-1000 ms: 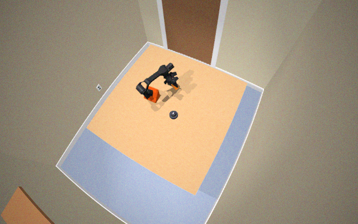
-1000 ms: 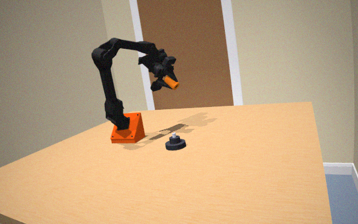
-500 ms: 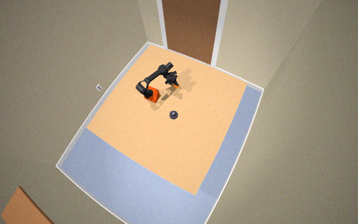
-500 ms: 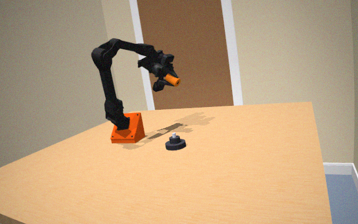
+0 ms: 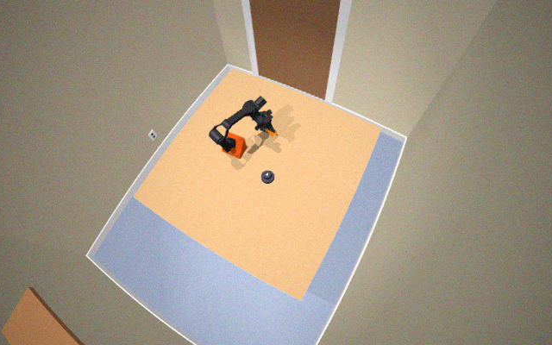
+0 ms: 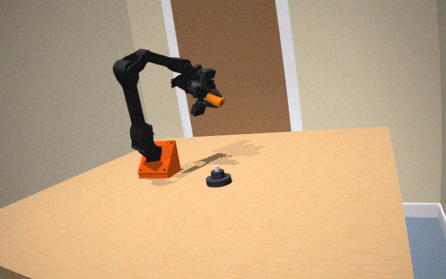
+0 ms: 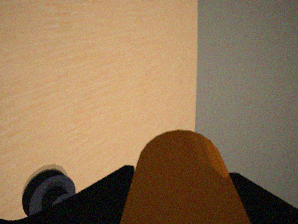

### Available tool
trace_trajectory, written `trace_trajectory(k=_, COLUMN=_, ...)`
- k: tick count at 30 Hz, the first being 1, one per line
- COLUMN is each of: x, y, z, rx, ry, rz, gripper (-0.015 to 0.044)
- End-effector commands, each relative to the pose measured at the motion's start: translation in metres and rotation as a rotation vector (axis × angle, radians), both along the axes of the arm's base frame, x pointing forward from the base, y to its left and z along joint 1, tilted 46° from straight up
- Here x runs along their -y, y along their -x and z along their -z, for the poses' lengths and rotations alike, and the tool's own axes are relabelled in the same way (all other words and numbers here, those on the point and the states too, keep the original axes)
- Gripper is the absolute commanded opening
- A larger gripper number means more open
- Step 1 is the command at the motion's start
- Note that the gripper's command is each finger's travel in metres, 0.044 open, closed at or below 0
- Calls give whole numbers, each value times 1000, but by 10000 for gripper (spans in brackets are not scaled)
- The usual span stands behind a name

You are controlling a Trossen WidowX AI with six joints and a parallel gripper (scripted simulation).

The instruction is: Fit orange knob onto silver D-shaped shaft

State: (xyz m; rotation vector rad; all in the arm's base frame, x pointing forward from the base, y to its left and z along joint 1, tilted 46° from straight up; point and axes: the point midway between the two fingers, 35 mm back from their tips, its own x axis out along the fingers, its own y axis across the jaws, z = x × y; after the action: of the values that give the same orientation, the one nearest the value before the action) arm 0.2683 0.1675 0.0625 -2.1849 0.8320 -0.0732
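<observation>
Orange knob [image 5: 271,133] [image 6: 214,100] [image 7: 180,175], tilted, dark-holed end
</observation>
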Motion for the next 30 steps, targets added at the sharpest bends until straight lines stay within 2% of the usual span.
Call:
trace_trajectory(k=1, x=0, y=0, z=0, rx=0, ry=-1, rz=2, gripper=0)
trace_trajectory(k=30, x=8, y=-1, z=6, rx=-40, ry=-19, rz=43, gripper=0)
